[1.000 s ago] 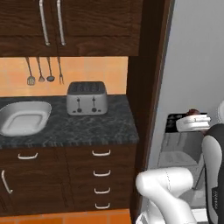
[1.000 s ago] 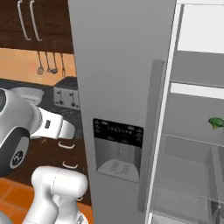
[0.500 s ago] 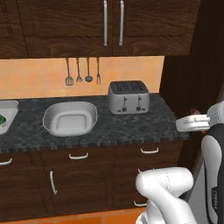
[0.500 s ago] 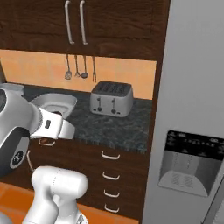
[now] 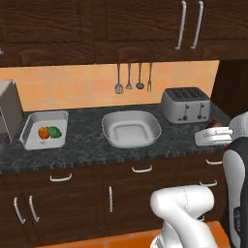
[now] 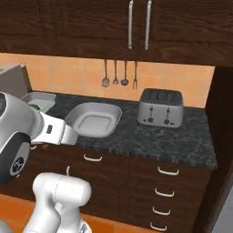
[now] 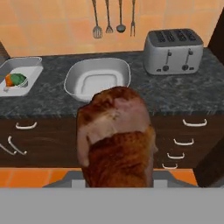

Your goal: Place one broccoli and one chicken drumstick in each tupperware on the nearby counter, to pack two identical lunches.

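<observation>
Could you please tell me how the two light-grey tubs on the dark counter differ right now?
The squarish straight-walled light-grey tub holds a green broccoli floret and an orange drumstick; the wider rounded light-grey tub has nothing in it. The squarish tub sits further left on the dark speckled counter; the rounded one sits nearer the silver toaster. The rounded tub has a flared rim. Both are shallow and lidless.

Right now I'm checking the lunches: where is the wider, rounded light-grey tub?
The wider rounded tub sits on the dark counter, left of the silver toaster, below the hanging utensils.
</observation>
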